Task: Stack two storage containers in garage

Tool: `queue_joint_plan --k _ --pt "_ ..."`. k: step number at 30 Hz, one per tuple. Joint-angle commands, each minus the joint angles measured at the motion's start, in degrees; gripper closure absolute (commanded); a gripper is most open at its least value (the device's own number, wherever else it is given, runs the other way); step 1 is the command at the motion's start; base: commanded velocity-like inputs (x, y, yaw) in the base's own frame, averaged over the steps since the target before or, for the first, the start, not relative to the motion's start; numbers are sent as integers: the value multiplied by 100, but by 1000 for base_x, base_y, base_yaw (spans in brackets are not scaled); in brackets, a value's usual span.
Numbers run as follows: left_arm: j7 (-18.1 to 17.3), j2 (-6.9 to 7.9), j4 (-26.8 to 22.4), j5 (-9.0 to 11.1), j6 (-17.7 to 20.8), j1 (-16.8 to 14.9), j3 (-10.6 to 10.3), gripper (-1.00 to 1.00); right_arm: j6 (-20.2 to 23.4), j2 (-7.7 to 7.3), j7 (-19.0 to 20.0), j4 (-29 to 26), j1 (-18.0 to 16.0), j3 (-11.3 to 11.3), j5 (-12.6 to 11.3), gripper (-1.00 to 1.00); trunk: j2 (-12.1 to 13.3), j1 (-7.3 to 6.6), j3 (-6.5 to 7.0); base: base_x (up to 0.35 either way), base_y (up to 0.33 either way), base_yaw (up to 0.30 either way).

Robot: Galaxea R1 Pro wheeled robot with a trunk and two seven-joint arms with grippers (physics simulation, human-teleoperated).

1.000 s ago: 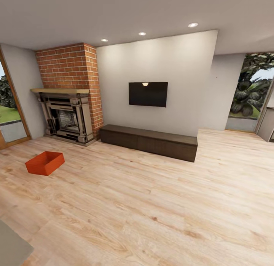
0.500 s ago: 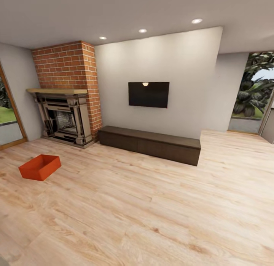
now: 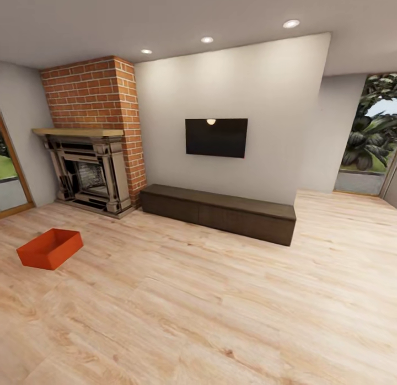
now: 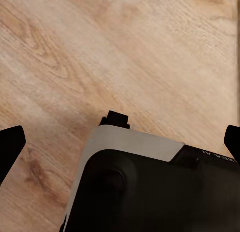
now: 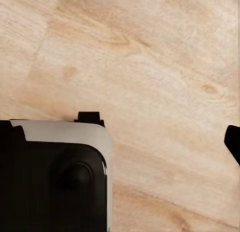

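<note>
Where the plank floor (image 3: pixel 220 297) spreads, one storage container (image 3: pixel 49 248) (orange-red) sits.

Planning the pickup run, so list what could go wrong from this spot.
1. One storage container sits on the wood floor at the head view's far left edge; more turning could drop it from sight.
2. It lies near the fireplace, so a wide approach might clip the hearth.
3. Both wrist views look down over the robot's own base, so a low reach could foul it.
</note>
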Motion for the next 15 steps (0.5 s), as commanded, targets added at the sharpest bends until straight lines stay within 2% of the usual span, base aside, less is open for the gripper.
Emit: queue_joint_plan --k 1,8,15 --pt "9 -1 3 22 -17 -4 -5 -100 -33 1 -5 15 -7 48 -55 -100 -4 3 -7 321 0 0" --pt "9 0 3 22 -9 -4 -5 -100 -50 -24 36 15 -7 37 -55 -100 -4 3 -10 321 0 33" --pt "9 7 3 22 0 -4 -5 -100 -57 -36 59 15 -7 38 -55 -100 -4 3 -27 321 0 225"
